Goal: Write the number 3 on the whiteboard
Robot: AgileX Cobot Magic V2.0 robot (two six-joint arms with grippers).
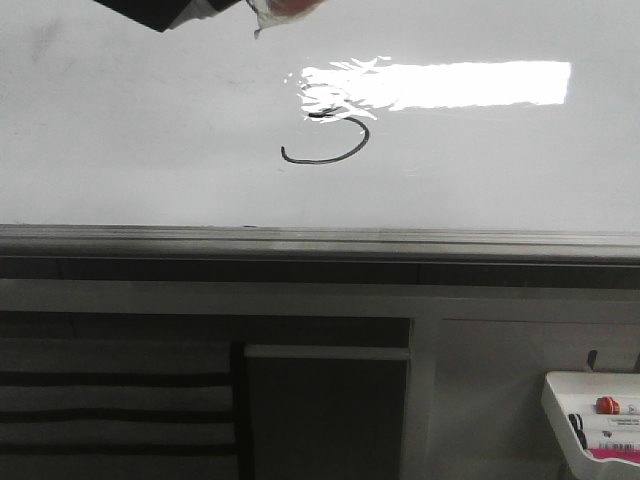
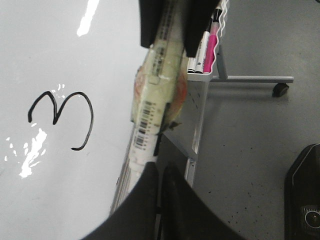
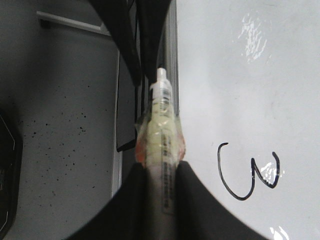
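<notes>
Although the black hand-drawn number 3 (image 3: 248, 172) reads complete on the glossy white whiteboard (image 3: 250, 90), the right gripper (image 3: 161, 172), clamped on a tape-wrapped white marker (image 3: 161, 130), lies beside it, tip clear of the board.

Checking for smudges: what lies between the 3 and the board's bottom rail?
Nothing: in the front view, bare whiteboard runs from the 3 down to the rail.

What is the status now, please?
Left end effector empty. Right end effector shut on marker. 3 drawn on whiteboard. Nothing blocking.
</notes>
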